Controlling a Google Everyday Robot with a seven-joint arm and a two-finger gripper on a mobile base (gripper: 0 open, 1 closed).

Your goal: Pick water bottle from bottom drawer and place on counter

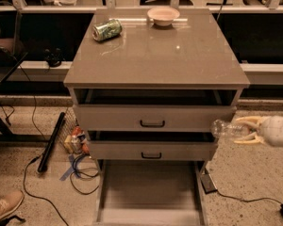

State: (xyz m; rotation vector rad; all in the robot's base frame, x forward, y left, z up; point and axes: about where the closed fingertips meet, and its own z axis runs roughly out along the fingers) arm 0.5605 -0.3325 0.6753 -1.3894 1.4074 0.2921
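My gripper [245, 130] is at the right of the cabinet, level with the gap between the two handled drawers. It is shut on the water bottle [226, 128], a small clear bottle held sideways with its end pointing left. The bottom drawer [150, 187] is pulled out below, its flat grey floor bare. The counter [155, 55] is the glossy grey-brown top slab, above and to the left of the gripper.
A green-and-silver can [107, 29] lies at the counter's back left and a pale bowl [163, 15] stands at its back middle. Two drawers with black handles [152, 123] stand slightly open. Cables, a black bar [51, 142] and small items lie on the floor at left.
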